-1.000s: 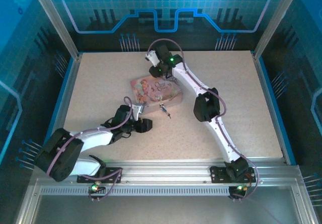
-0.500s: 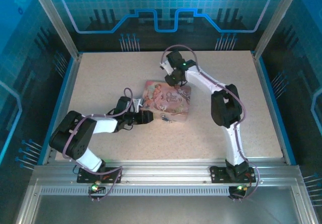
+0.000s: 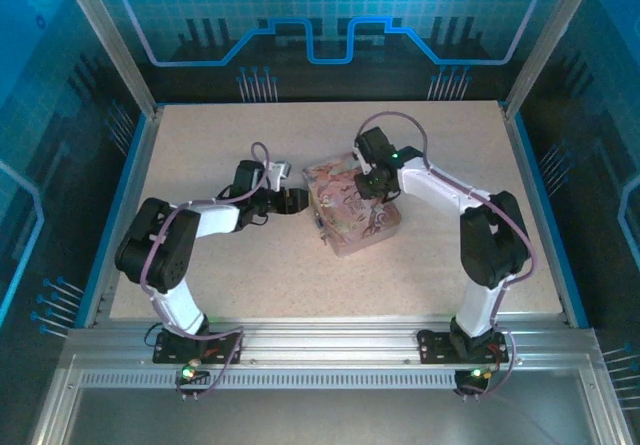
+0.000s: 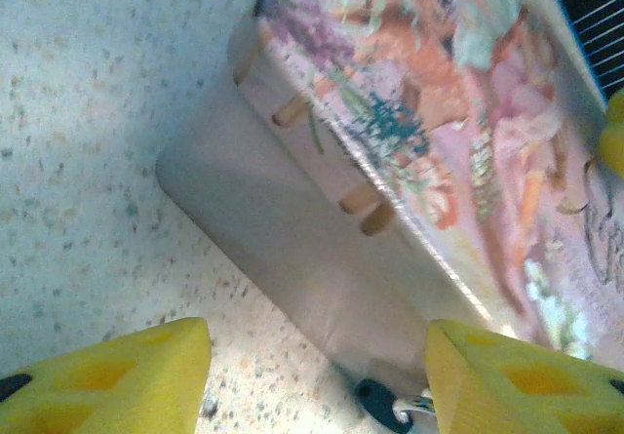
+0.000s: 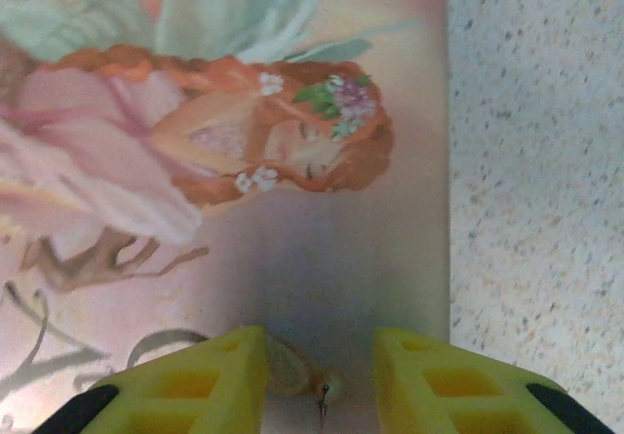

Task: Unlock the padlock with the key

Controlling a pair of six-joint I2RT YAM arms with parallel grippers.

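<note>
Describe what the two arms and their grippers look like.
The left arm and right arm are alike: white links between bulky black joints, with a thin purplish cable looping alongside. A green light glows at the right wrist. The left gripper and right gripper have blocky yellow fingers with moulded recesses and black bases.

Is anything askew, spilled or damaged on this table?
The tin sits askew, its sides at a clear angle to the edges of the table. Nothing looks spilled or damaged. The padlock is at the tin's base, just ahead of the open left gripper.
</note>
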